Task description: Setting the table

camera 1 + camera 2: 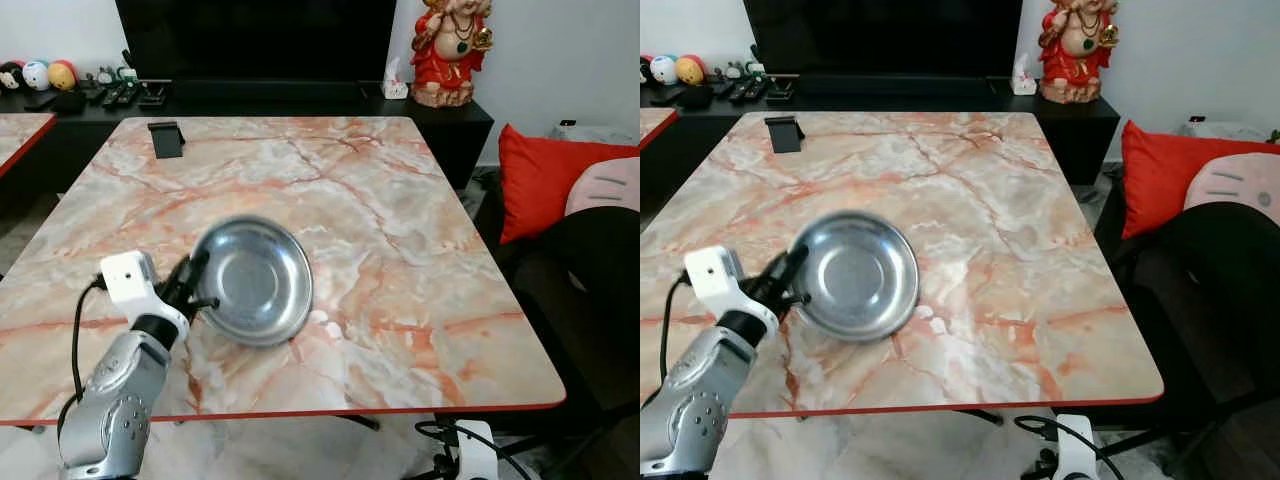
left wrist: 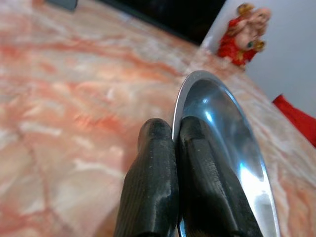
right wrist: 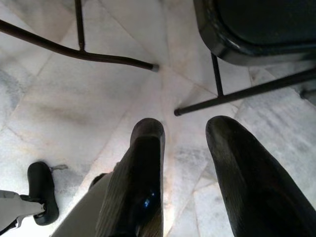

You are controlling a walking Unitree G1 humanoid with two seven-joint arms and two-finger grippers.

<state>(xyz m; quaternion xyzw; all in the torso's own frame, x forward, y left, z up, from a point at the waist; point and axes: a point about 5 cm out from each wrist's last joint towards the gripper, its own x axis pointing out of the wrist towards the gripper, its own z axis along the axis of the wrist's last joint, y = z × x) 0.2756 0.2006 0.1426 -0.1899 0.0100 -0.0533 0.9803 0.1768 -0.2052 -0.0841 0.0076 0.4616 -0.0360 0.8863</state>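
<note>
No writing or brand can be read on anything here. The left gripper [image 1: 197, 285] has its jaws clamped narrow on the rim of a steel plate [image 1: 253, 281], one finger on each face of the rim, as the left wrist view shows with the fingers [image 2: 153, 187] pressed against the edge. The plate is tilted, its hollow facing up and toward the camera, over the near left part of the marbled desk [image 1: 400, 250], which has a red edge. At the far left of the desk lies a small dark phone stand [image 1: 166, 138], well apart from the plate. Beyond the desk runs a low black cabinet [image 1: 450, 120] with a red and gold figurine [image 1: 450, 50], remote controls [image 1: 120, 92] and small round toys [image 1: 40, 74]. To the right sits a red cushion [image 1: 545, 175]. The right gripper [image 3: 185, 148] hangs idle over the pale tiled floor [image 3: 74, 108], its jaws apart and holding nothing, near the black chair legs [image 3: 232, 96].
</note>
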